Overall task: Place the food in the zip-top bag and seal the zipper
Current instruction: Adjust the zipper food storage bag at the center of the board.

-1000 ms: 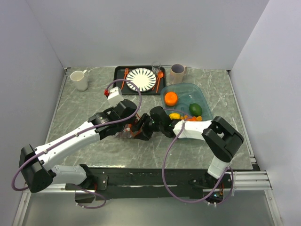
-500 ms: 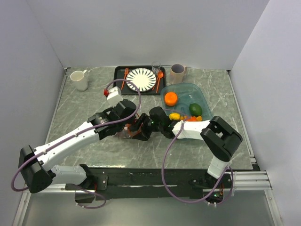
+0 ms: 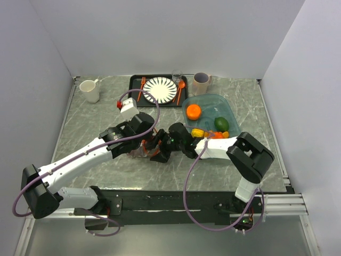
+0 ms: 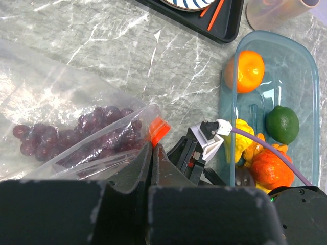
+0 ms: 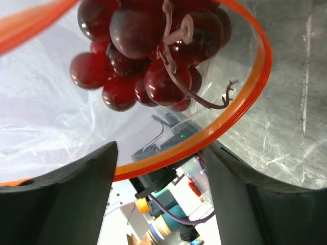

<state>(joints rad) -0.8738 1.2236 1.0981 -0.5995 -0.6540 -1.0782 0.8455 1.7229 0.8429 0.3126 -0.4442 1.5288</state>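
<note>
The left hand (image 4: 151, 151) is pinched shut on the edge of the bag (image 4: 56, 97), just beside its orange-red zipper (image 4: 159, 130). The right hand (image 5: 161, 153) is spread wide at the open mouth, gripping nothing. Dark grapes (image 5: 148, 51) lie inside. The mouth faces the tub (image 4: 306, 76) holding the orange (image 4: 245, 70) and lime (image 4: 282, 124), nearer the right arm.

L arm (image 3: 80, 158) & R arm (image 3: 216, 149): white links, black joints, purple cables (image 3: 184, 186); left gripper (image 4: 152, 153) & right gripper (image 5: 158, 173) black

Overhead view spans the table (image 3: 90, 117); both wrist views crowd the bag (image 4: 61, 107).
</note>
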